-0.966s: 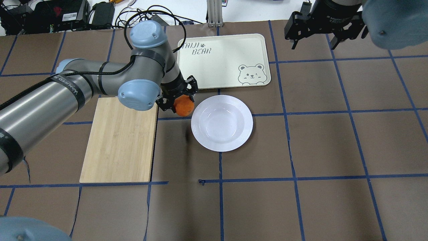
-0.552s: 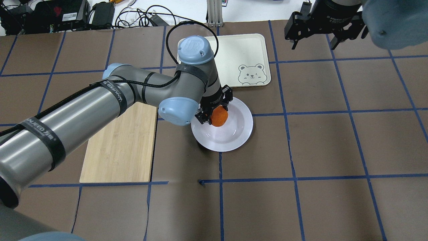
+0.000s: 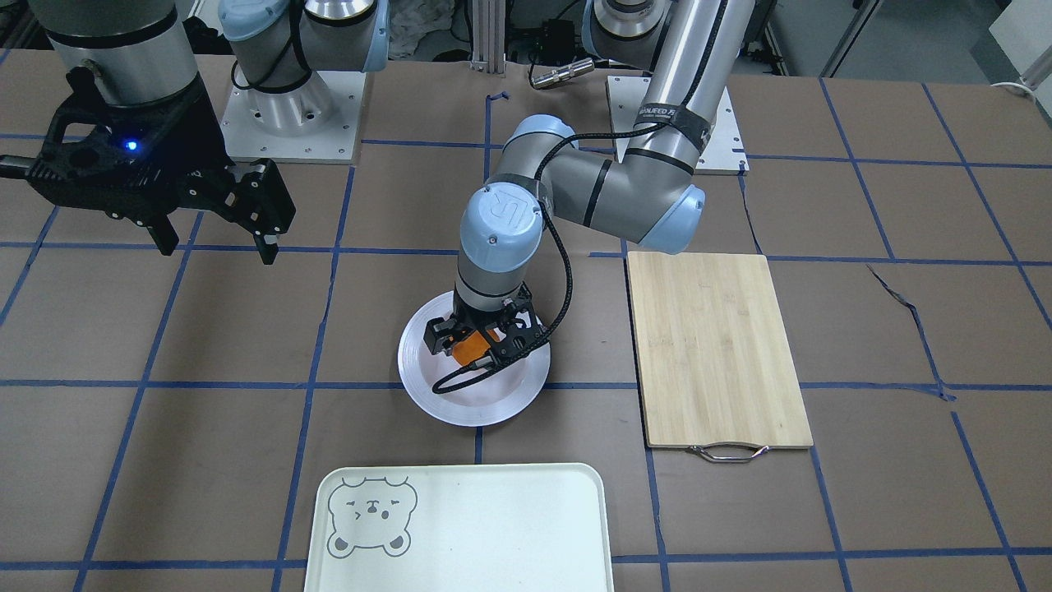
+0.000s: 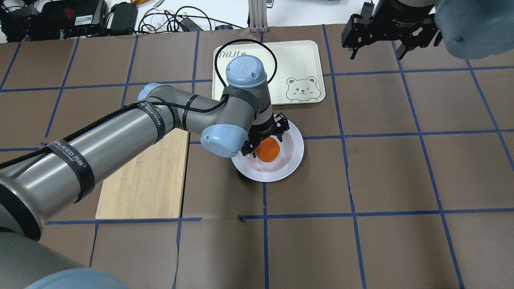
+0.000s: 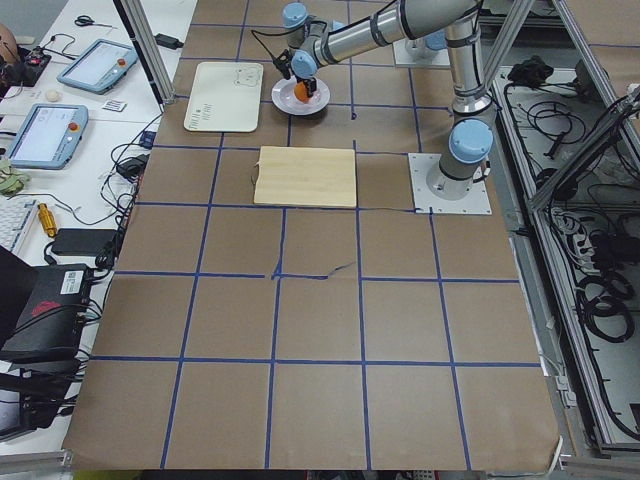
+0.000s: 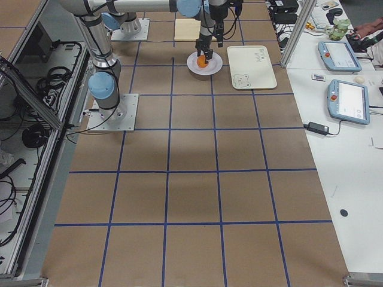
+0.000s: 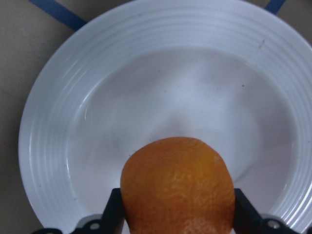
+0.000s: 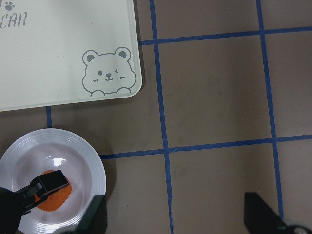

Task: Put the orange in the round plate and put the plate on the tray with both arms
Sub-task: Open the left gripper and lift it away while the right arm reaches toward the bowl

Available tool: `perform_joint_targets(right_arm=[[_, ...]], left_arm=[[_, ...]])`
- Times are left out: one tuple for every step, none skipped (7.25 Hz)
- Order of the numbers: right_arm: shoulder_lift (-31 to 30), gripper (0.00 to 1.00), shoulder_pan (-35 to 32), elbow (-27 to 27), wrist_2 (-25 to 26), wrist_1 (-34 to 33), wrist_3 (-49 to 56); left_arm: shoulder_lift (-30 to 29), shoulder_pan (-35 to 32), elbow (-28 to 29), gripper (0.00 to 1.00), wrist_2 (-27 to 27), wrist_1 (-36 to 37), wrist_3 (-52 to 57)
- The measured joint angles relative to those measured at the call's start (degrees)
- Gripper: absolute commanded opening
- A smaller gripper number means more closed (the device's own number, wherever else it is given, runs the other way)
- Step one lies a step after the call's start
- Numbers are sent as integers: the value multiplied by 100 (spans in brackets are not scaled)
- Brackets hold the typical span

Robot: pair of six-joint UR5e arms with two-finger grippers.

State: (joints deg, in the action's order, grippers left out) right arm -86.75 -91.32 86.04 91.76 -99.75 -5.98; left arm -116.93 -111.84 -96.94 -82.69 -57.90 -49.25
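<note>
The orange [image 4: 269, 151] is between the black fingers of my left gripper [image 4: 266, 145], which is opening low over the sunken centre of the round plate [image 4: 295, 159]. The left wrist view shows the orange [image 7: 178, 183] between the opening fingers, with the plate's ridged rim [image 7: 53, 107] around it. I cannot tell whether the orange touches the plate. The tray [image 4: 293, 60] lies just beyond the plate with nothing on it. My right gripper [image 4: 377, 52] hangs open at the far right, above the table and away from the plate.
A bamboo cutting board [image 4: 144, 184] with a metal handle [image 3: 728, 454] lies left of the plate, partly under my left arm. Cables and electronics [image 4: 60, 18] lie beyond the table's far edge. Brown paper with blue tape lines [image 4: 353, 212] covers the table.
My left arm carried the orange rightward from beside the plate's left rim to over the plate's centre. The right arm has not moved.
</note>
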Motion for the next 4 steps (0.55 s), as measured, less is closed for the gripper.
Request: perform_joint_targets(right_arm=[[0, 100, 0, 0, -4, 0, 0], [2, 100, 0, 0, -12, 0, 0], [3, 100, 0, 0, -16, 0, -2], [2, 100, 0, 0, -15, 4, -6]], left_arm=[[147, 149, 109, 100, -73, -215, 553], [352, 365, 328, 100, -113, -681, 1094], [604, 595, 689, 100, -156, -1431, 1767], [872, 830, 1122, 100, -226, -2284, 2490]])
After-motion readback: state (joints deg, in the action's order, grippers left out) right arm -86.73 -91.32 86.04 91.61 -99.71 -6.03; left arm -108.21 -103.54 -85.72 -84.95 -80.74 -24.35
